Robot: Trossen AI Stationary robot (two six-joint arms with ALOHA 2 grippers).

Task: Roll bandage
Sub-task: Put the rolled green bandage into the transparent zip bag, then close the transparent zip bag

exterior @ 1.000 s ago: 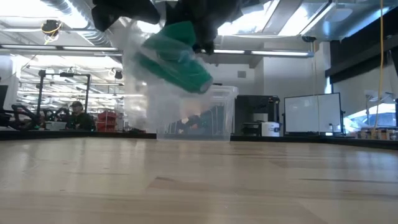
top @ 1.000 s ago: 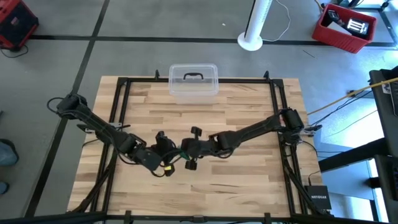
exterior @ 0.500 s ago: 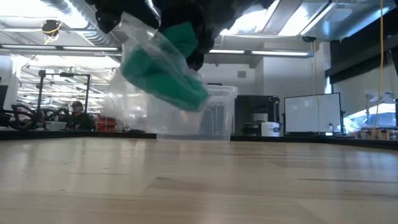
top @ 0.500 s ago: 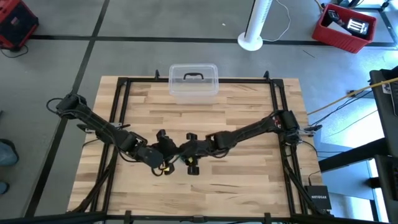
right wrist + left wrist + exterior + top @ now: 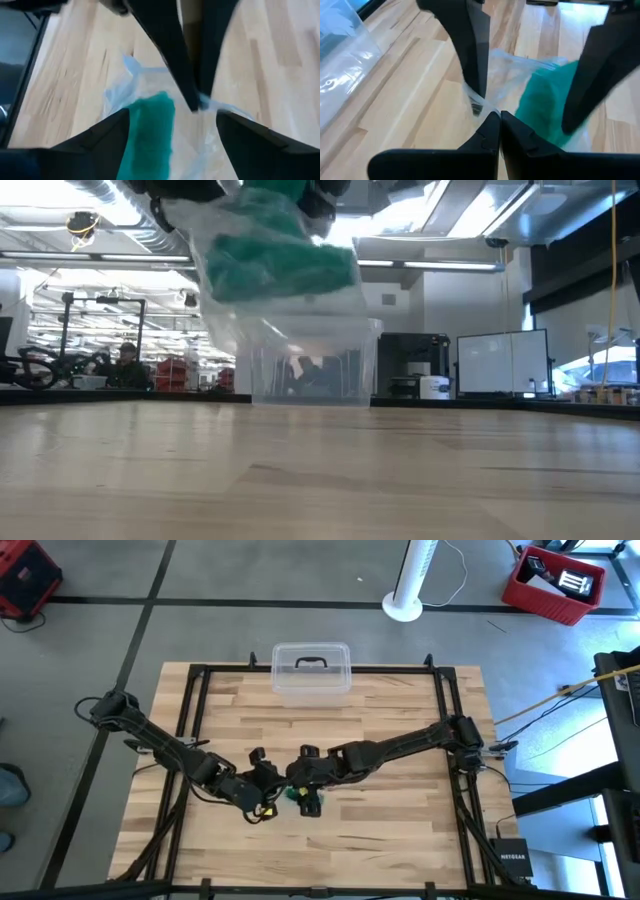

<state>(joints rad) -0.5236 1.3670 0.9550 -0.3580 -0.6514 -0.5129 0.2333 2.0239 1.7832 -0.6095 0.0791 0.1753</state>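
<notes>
Left gripper (image 5: pixel 492 131), fingers pinched together on the clear wrapper (image 5: pixel 517 75), holds it above the table (image 5: pixel 400 840), in front of the lidded box (image 5: pixel 311 672). Just right, the right gripper (image 5: pixel 172 132) stands spread around the bandage (image 5: pixel 150 132) inside; it should probably close on fabric alone.
</notes>
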